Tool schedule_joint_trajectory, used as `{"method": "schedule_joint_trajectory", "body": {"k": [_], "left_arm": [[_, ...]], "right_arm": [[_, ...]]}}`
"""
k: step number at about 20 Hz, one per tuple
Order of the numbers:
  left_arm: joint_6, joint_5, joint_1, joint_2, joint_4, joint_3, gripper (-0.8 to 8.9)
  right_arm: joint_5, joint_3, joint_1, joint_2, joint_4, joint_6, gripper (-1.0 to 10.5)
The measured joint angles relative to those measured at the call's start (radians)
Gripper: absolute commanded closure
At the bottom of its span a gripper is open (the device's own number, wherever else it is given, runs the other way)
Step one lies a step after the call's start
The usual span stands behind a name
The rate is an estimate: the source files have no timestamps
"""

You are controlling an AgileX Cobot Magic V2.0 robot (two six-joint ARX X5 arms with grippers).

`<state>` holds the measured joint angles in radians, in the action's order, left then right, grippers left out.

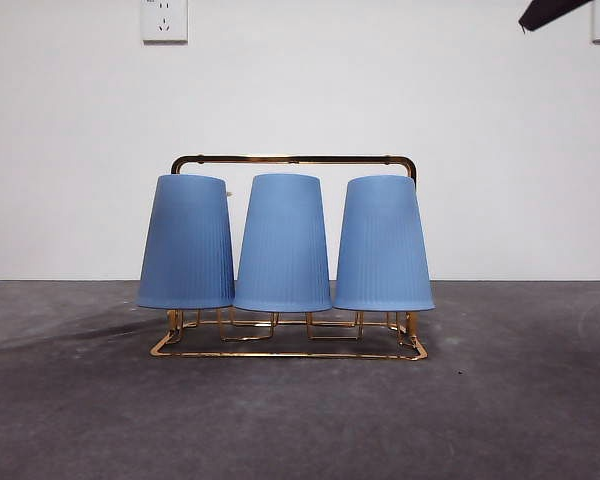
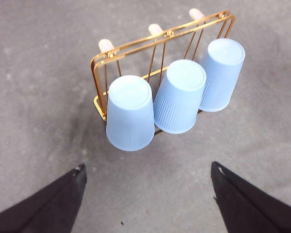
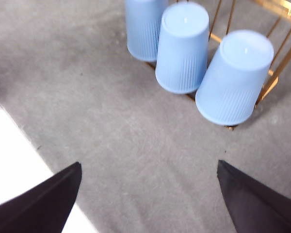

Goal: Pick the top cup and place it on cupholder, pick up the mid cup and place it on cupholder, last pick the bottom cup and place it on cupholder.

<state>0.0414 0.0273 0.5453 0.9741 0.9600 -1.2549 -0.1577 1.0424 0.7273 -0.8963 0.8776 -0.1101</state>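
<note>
The left claw (image 2: 148,199) has its 2 black jaws wide apart w/ nothing between them, just bare grey table (image 1: 520,400). It touches nothing. The right claw (image 3: 148,199) is the same: jaws wide apart, holding nothing, up over the table. In the front view only 1 black tip of an arm (image 1: 552,12) shows at the top right corner; can't tell which arm it is. The gold cupholder (image 1: 292,159) stands on the table, mid of the front view, near the white wall (image 1: 300,90). 3 blue cups sit upside down on it in a row, side by side: left cup (image 1: 186,243), mid cup (image 1: 283,243), right cup (image 1: 383,243). The mid cup looks to touch the ones beside it low down. Cups hide the prongs they sit on, so those can't be seen. In the left wrist view 3 white tips (image 2: 105,45) poke up behind the gold bar w/ no cups on them. The cups cover most of the rack in front; only the top bar & the low base wires show. In the right wrist view the rack is cut off at the edge, & 1 cup is partly cut off too. 2 wall sockets (image 1: 164,20) sit high on the wall, the right one cut off.
</note>
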Motion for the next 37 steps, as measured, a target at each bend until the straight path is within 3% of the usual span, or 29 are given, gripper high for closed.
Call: {"method": "schedule_joint_trajectory", "body": {"k": [4, 5, 7, 25, 28, 30, 34, 37], "left_arm": [[0.000, 0.001, 0.000, 0.000, 0.002, 0.000, 4.22], [0.000, 0.001, 0.000, 0.000, 0.002, 0.000, 5.22], [0.000, 0.001, 0.000, 0.000, 0.002, 0.000, 8.21], [0.001, 0.001, 0.000, 0.000, -0.010, 0.000, 7.98], [-0.038, -0.052, -0.019, -0.020, -0.025, 0.003, 7.81], [-0.055, -0.131, -0.090, -0.092, -0.200, 0.047, 7.83], [-0.065, -0.152, -0.291, -0.340, -0.743, 0.319, 7.83], [-0.081, -0.226, -0.414, -0.529, -0.969, 0.561, 7.83]], "right_arm": [[0.000, 0.000, 0.000, 0.000, -0.015, -0.003, 5.1], [0.000, 0.000, 0.000, 0.000, -0.015, -0.003, 5.7], [0.000, 0.000, 0.000, 0.000, -0.014, -0.007, 9.2], [0.000, 0.000, 0.000, 0.000, -0.007, -0.008, 9.3], [0.000, 0.000, 0.000, 0.000, -0.007, -0.008, 9.3], [0.000, 0.000, 0.000, 0.000, -0.007, -0.007, 9.3], [0.000, 0.000, 0.000, 0.000, -0.007, -0.008, 9.3], [0.000, 0.000, 0.000, 0.000, -0.007, -0.008, 9.3]]}}
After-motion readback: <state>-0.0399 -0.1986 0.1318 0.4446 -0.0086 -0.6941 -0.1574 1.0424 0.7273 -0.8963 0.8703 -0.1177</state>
